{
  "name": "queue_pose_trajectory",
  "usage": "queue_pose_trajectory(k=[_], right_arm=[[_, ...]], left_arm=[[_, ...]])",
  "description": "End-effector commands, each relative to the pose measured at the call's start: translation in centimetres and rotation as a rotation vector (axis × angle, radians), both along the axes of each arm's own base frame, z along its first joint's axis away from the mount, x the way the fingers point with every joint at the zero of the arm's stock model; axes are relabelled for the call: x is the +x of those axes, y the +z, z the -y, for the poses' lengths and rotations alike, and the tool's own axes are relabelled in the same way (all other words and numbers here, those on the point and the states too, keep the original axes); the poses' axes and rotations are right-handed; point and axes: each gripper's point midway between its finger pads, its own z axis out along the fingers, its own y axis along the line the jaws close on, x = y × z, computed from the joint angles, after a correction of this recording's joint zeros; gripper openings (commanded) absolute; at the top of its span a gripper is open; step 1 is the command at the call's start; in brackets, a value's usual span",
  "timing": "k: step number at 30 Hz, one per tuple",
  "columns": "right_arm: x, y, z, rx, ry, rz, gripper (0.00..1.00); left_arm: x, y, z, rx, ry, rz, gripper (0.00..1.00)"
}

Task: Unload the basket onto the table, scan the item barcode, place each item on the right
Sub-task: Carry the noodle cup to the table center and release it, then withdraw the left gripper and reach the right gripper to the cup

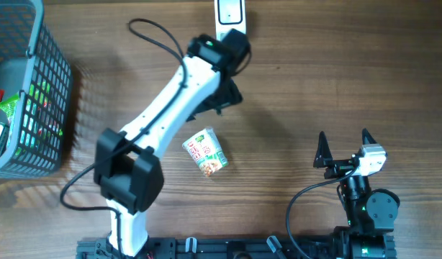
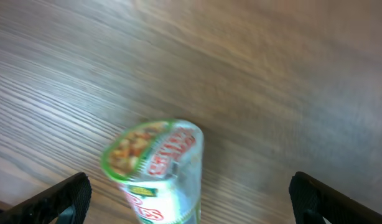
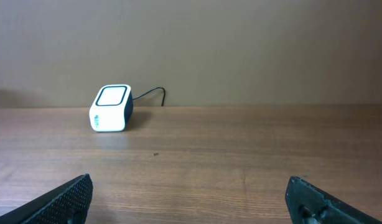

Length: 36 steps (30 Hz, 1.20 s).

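The item is a green and white cup of noodles (image 1: 205,152) with red lettering, lying on its side in the middle of the wooden table. In the left wrist view the cup (image 2: 157,168) shows blurred, its lid end facing the camera. My left gripper (image 1: 219,101) hangs open just behind the cup, and the cup lies below and in front of the wide-apart fingers (image 2: 60,199) without touching them. The white barcode scanner (image 1: 229,14) stands at the far edge; it shows in the right wrist view (image 3: 111,108) too. My right gripper (image 1: 343,140) rests open and empty at the front right.
A grey wire basket (image 1: 34,93) with several packaged goods stands at the left edge. The scanner's black cable (image 3: 150,93) runs along the back wall. The left arm's cable (image 1: 152,32) loops over the table behind the arm.
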Motion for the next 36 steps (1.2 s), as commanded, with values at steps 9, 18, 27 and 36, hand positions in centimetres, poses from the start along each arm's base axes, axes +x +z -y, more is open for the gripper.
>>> queue_pose_trajectory(k=[9, 18, 27, 36], right_arm=[[0.0, 0.3, 0.4, 0.012, -0.022, 0.012, 1.00], [-0.3, 2.1, -1.2, 0.093, 0.077, 0.078, 1.00], [-1.2, 6.0, -5.0, 0.211, 0.300, -0.011, 1.00], [1.9, 10.6, -9.7, 0.323, 0.592, -0.509, 1.00]], left_arm=[[1.7, 9.1, -9.9, -0.030, 0.149, 0.231, 1.00], [3.1, 11.0, -12.7, -0.072, 0.120, 0.306, 1.00], [4.5, 17.3, -14.6, -0.285, 0.194, 0.551, 1.00], [4.1, 18.6, -16.3, -0.245, 0.180, 0.594, 1.00]])
